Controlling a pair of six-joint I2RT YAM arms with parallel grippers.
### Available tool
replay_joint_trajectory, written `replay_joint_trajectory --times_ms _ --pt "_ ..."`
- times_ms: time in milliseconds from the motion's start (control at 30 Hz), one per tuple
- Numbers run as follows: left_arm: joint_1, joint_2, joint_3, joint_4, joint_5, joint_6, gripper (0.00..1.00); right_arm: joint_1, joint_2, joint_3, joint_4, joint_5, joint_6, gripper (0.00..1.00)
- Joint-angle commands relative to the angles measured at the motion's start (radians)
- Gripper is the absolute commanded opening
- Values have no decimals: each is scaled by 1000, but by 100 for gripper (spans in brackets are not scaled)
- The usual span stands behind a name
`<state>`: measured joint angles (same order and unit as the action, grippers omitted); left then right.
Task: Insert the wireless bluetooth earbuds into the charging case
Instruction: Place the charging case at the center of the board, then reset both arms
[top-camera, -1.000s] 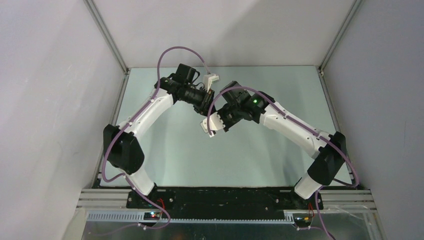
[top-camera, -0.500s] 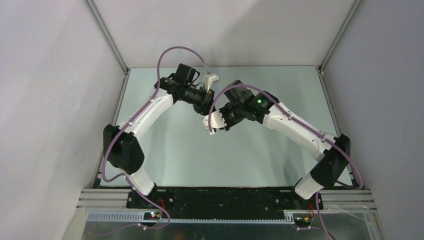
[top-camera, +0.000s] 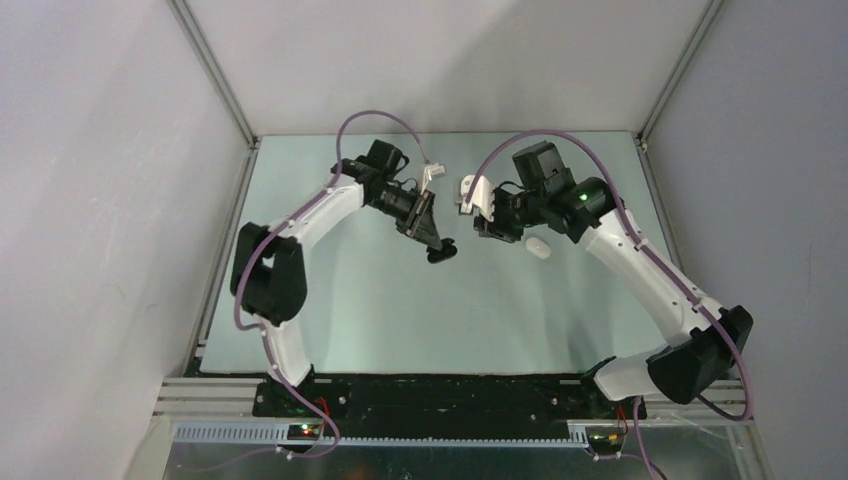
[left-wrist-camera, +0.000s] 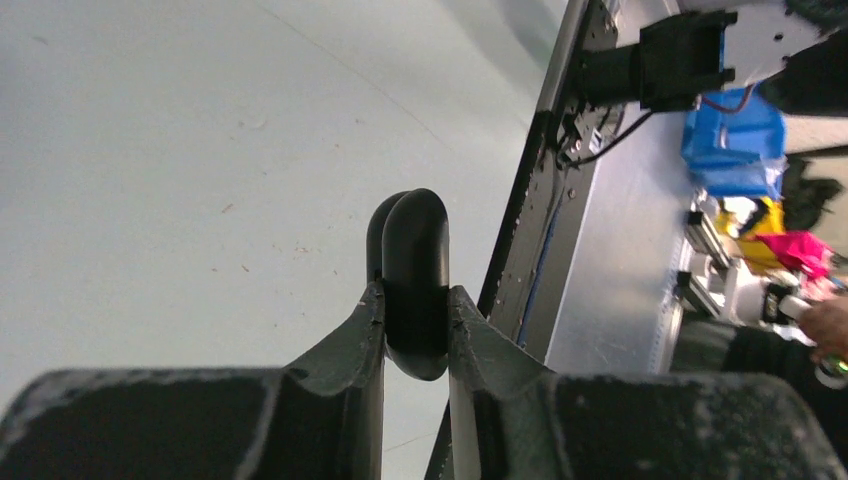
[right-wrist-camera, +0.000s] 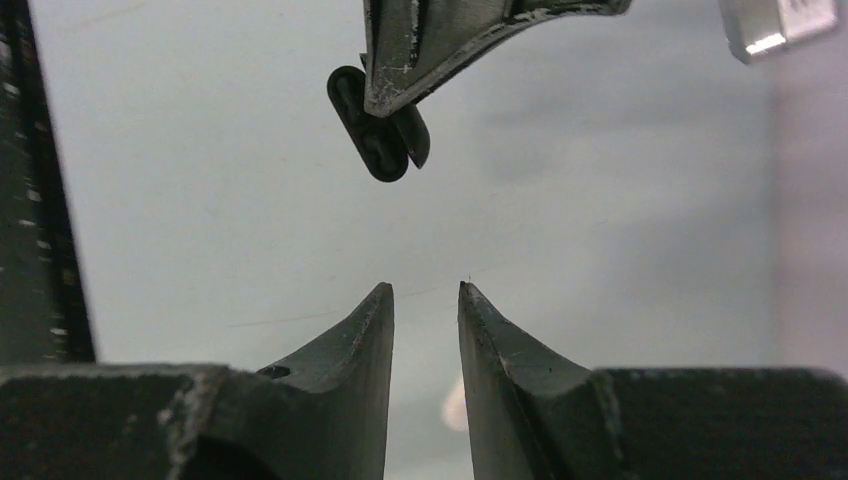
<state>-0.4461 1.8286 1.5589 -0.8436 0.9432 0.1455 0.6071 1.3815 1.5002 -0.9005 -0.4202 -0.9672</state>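
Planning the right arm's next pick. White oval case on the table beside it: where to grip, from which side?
Probably from straight above, fingers across the short axis of the white case. It lies flat on the table, nothing touching it, so both long sides are free. The right gripper is open and empty.

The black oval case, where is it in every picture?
Top external: the black oval case is mid-table, at the left arm's tip.
Left wrist: centre, pinched between the left fingers.
Right wrist: near the top, left of centre, hanging from those fingers.
Shared landmark: the left fingers clamped on it show in all three.
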Motion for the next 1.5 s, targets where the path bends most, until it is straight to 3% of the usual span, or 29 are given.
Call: replay_joint_trajectory --times_ms 0,167,500,567,633,767,867,967,1167,1233,1300,1333,1400,1467 --pt "4 77 -33 4 137 123 0 -92 18 -42 32 -173 304 34" --pt "-7 204 -15 -2 150 146 0 -189 7 -156 91 -283 472 35" --pt "-28 337 39 -5 -33 240 0 -266 34 -211 158 -265 572 37" --pt "-28 347 54 -4 -68 260 5 -273 39 -210 161 -262 574 38" --pt "-31 344 73 -3 -127 270 22 -276 40 -211 160 -250 567 38" --pt "-32 287 104 -2 -261 297 38 -284 40 -214 175 -216 562 37" --pt "-17 216 107 2 -273 279 45 -297 40 -215 184 -204 564 38" --pt "-7 111 75 15 -289 265 61 -312 38 -216 178 -203 561 38" --pt "20 -109 -25 84 -376 199 65 -360 -3 -188 179 -222 600 38" --pt "56 -200 -34 97 -402 164 66 -380 -34 -147 188 -200 626 49" --pt "92 -291 -41 126 -484 118 68 -403 -67 -97 231 -116 674 76" --pt "107 -350 -57 161 -509 99 88 -413 -77 -89 276 -95 722 93" --pt "150 -434 -98 230 -606 36 98 -435 -102 -68 357 10 814 99" --pt "174 -506 -144 284 -745 -8 99 -426 -121 -57 411 156 892 99"
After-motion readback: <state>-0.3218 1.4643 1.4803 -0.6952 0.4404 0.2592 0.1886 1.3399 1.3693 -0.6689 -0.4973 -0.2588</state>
